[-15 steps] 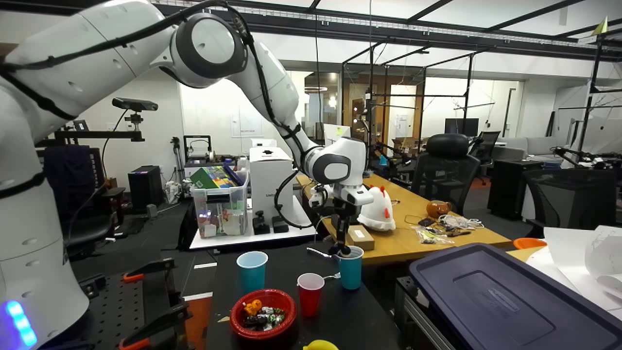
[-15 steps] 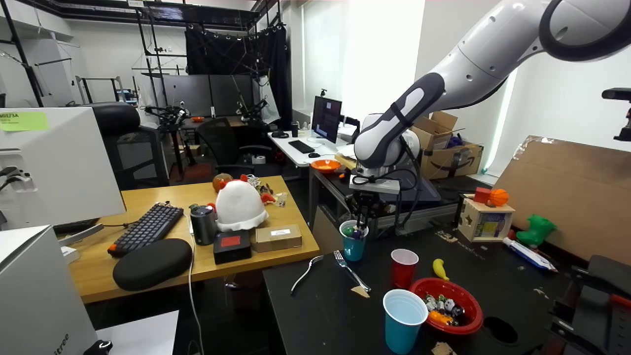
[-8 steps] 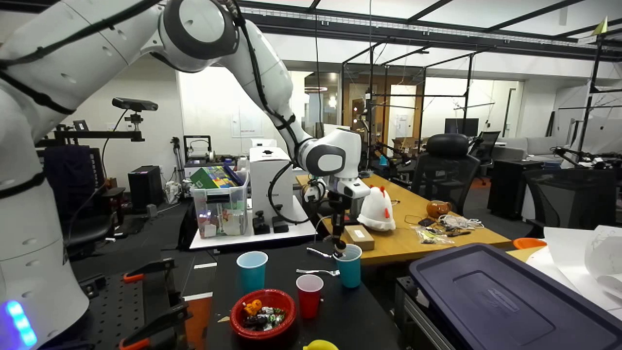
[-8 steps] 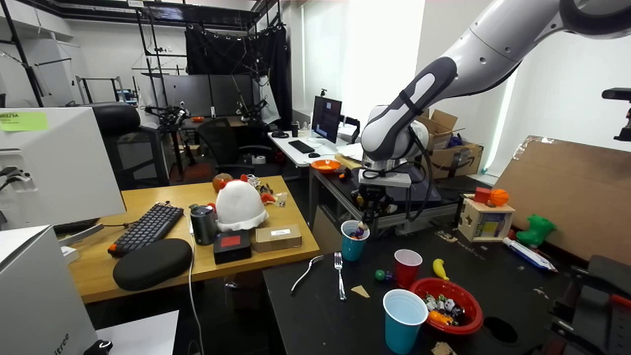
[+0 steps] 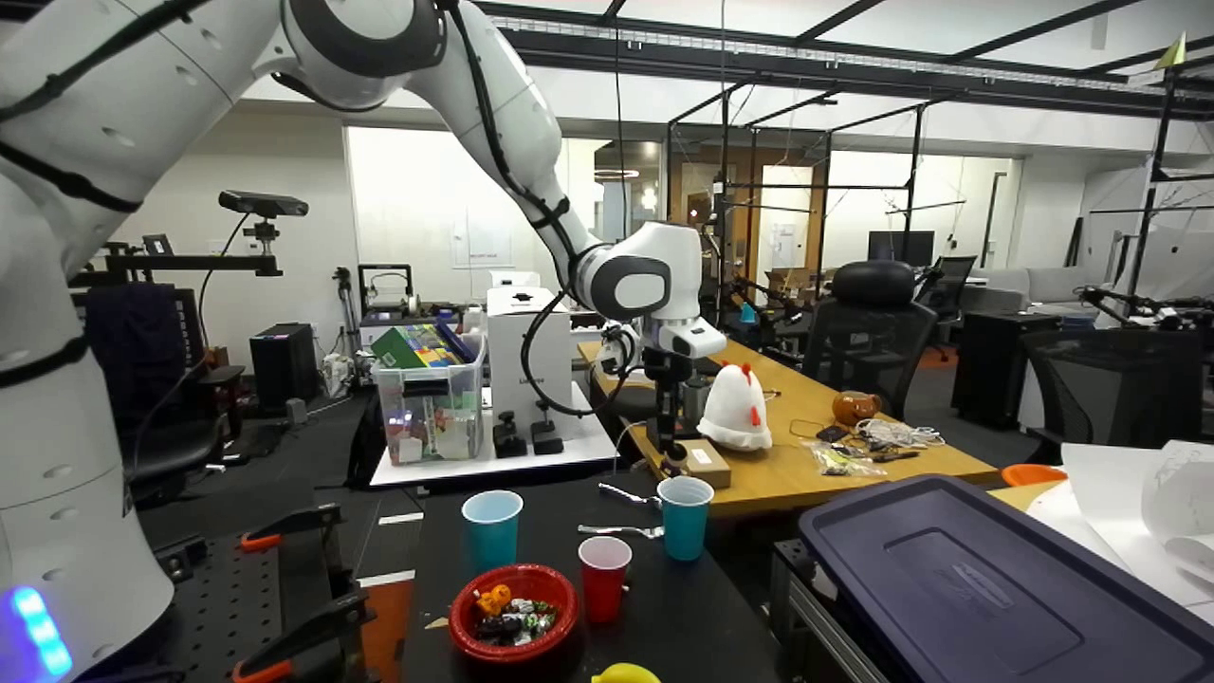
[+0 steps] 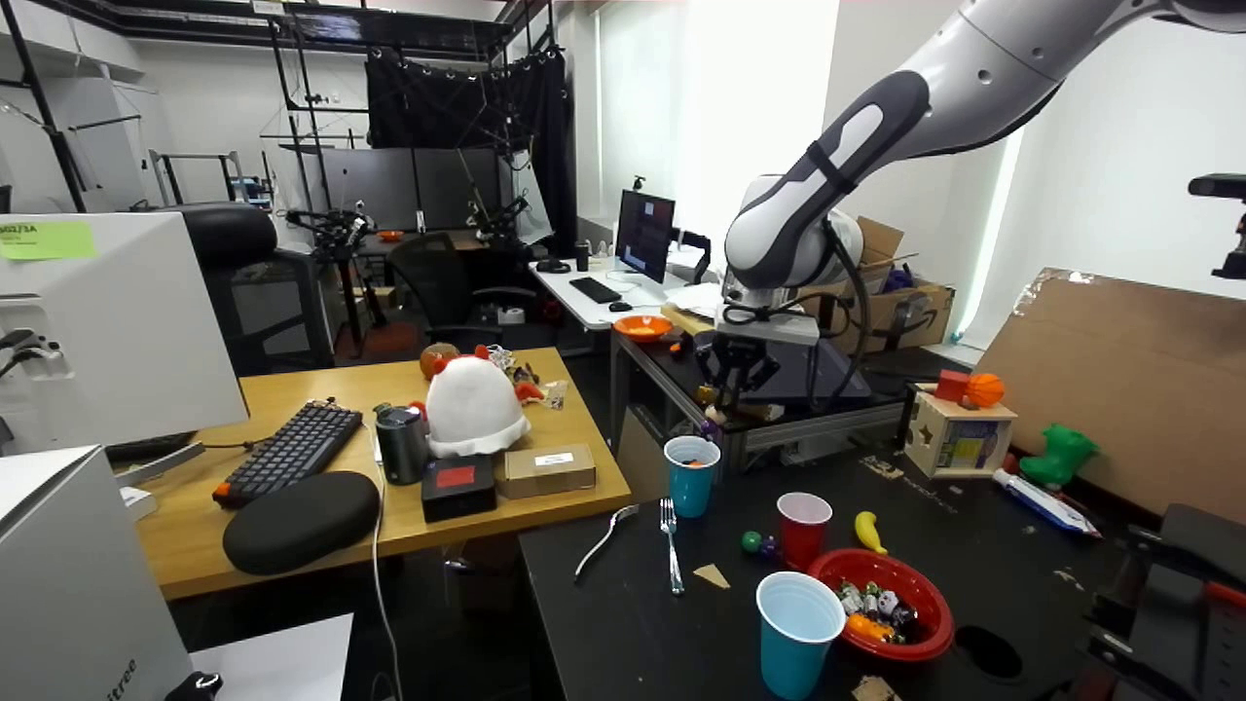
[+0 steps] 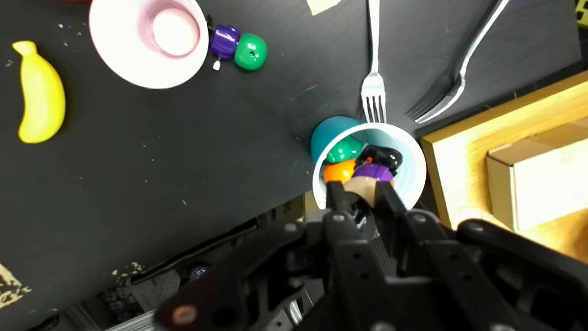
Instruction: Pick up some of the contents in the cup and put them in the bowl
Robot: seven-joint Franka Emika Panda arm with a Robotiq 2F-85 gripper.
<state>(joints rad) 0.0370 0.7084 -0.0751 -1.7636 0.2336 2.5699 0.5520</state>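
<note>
Squarely on the straight line between the teal cup (image 6: 691, 490) and the red bowl (image 5: 512, 653) I have a red cup (image 6: 804, 531), with a green-and-purple toy (image 7: 239, 48) lying just beside it. A taller-looking blue cup (image 6: 793, 654) crowds the bowl, a yellow banana (image 7: 42, 99) lies near it, and a fork (image 7: 373, 86) has its tines just beside the teal cup, another fork (image 7: 460, 82) lying beyond. Past the edge of the black table (image 6: 623, 633), a cardboard box (image 6: 550, 469) sits on the wooden desk (image 5: 782, 479). The teal cup stands upright near that edge, mouth up, long axis vertical. Above it, my gripper (image 7: 361, 187) is closed down to the width of a beige-and-purple toy (image 7: 373, 172), pinched by its beige end; the purple end points down, long axis close to upright. Only the wrist view lets me look well into the cup, at a green piece (image 7: 344, 149), an orange piece (image 7: 339, 171) and a black piece (image 7: 383, 157). There the held toy overlaps the mouth; both exterior views show it higher than the rim. The bowl's silvery and orange bits (image 6: 876, 608) I get only from the exterior views.
</note>
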